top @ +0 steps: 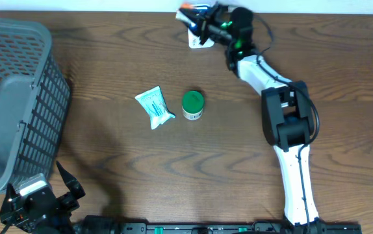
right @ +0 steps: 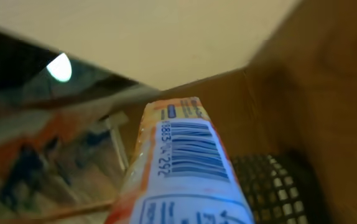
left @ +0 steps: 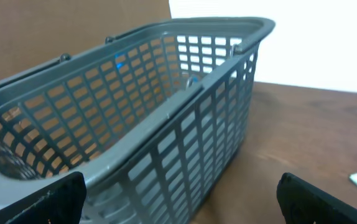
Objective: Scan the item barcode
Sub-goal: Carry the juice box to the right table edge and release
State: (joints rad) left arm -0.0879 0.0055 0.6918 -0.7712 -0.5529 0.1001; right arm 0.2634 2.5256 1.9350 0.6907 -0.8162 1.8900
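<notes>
Your right gripper (top: pixel 201 23) is clamped nearly closed on the orange-and-white plastic packet (right: pixel 190 155), whose barcode shows just ahead of the jaws. The pickup looks done, but you can't tell whether the scan has registered. Your left gripper (top: pixel 68 185) stands wide open and empty, facing the grey plastic mesh basket (left: pixel 166 112).

1 table (top: pixel 173 169): dark brown wood grain, matte, filling nearly the whole overhead view.
1 strip (top: pixel 76 5): pale, along the table's far edge.
1 panel (left: pixel 73 25): plain brown, upright, upper left of left wrist view.
1 patch (left: pixel 303 50): glaring white, washed out, beside the panel.
1 surface (right: pixel 166 37): cream, blurred, right wrist view.
1 light spot (right: pixel 59 67): round, pale, against dark blur.
</notes>
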